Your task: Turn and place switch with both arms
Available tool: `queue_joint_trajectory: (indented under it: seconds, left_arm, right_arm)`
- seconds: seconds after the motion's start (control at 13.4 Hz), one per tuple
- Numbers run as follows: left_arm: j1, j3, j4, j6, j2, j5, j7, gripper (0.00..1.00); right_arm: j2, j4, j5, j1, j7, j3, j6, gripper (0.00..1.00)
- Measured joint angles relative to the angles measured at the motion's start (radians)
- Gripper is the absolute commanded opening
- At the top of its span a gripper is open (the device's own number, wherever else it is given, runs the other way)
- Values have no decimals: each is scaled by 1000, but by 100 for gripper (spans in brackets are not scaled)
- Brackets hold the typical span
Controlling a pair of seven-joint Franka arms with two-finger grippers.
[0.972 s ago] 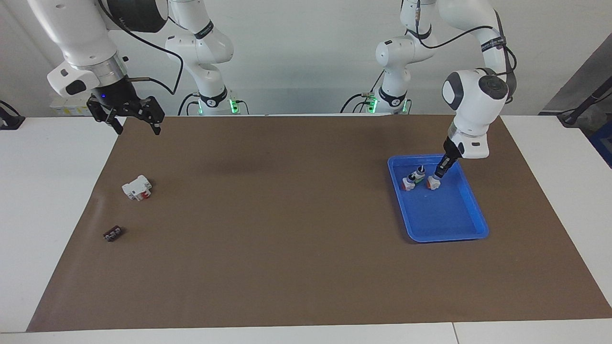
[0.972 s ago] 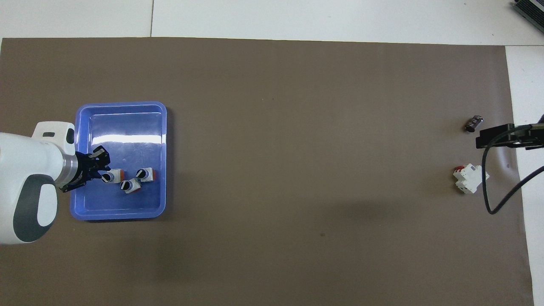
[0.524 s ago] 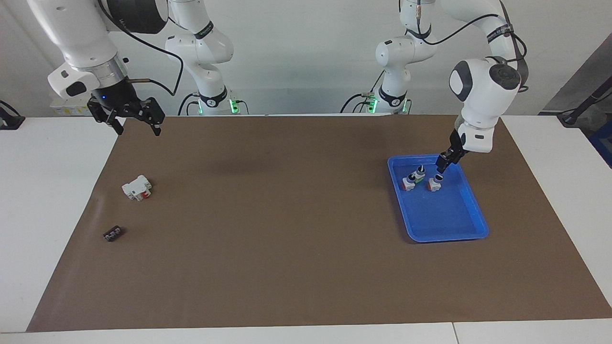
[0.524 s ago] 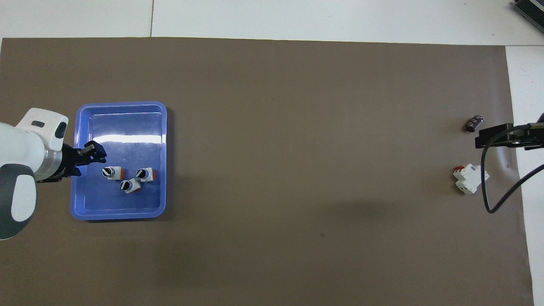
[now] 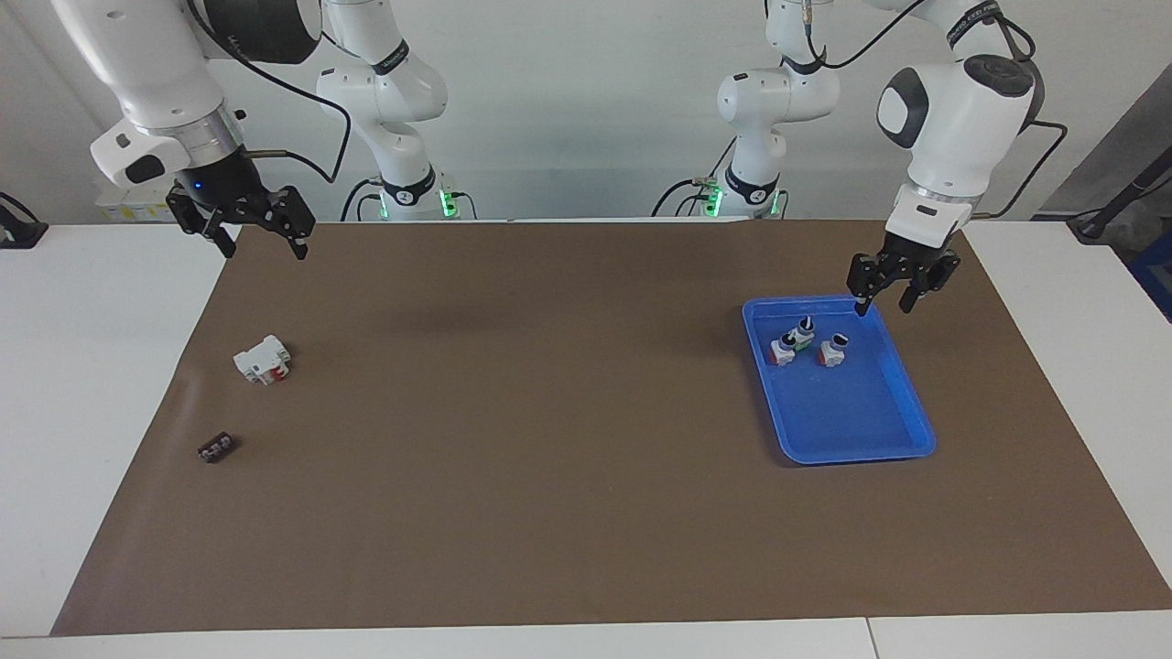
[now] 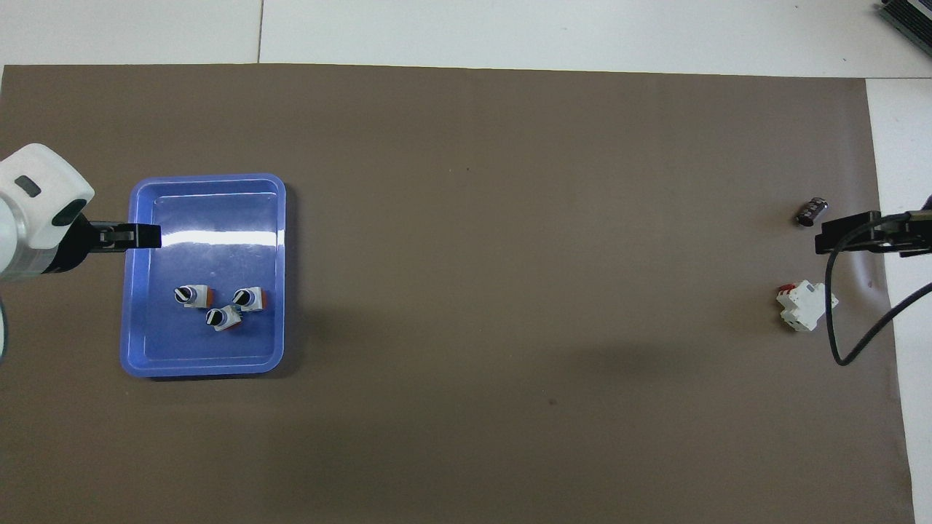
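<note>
The switch (image 5: pixel 833 351) has a white body, an orange-red base and a black knob. It rests in the blue tray (image 5: pixel 856 455), free of any gripper, and also shows in the overhead view (image 6: pixel 193 295). My left gripper (image 5: pixel 884 299) is open and empty, raised over the tray's rim at the left arm's end of the table. From overhead the left gripper (image 6: pixel 135 235) shows edge-on over that rim of the tray (image 6: pixel 281 276). My right gripper (image 5: pixel 263 240) is open and empty, and waits high over the mat's edge at the right arm's end (image 6: pixel 866 239).
Two like switches (image 5: pixel 781 349) (image 5: pixel 803 331) lie close beside the switch in the tray. A white block with a red patch (image 5: pixel 263 359) and a small dark part (image 5: pixel 217 448) lie on the brown mat at the right arm's end.
My left gripper has come off the switch, risen and turned its wrist, ending open over the tray's rim. The switch stays in the tray. The right arm has not moved.
</note>
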Motion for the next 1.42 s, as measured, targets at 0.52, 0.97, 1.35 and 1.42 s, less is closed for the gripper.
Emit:
queue_joint_trajectory:
  seconds: [0.52, 0.97, 1.35, 1.42]
  left_arm:
    - [-102, 61, 412, -379, 82, -51, 34, 100]
    - [-102, 95, 523, -511, 104, -68, 34, 100]
    - [-96, 107, 521, -615, 85, -45, 34, 100]
    - [-96, 107, 522, -633, 84, -40, 34, 100]
  right_arm:
    - [-1, 0, 0, 0, 0, 0, -5, 100]
    - [-2, 0, 0, 1, 0, 2, -6, 100]
    - [-2, 0, 0, 1, 0, 2, -6, 100]
    - [-2, 0, 0, 1, 0, 2, -6, 100]
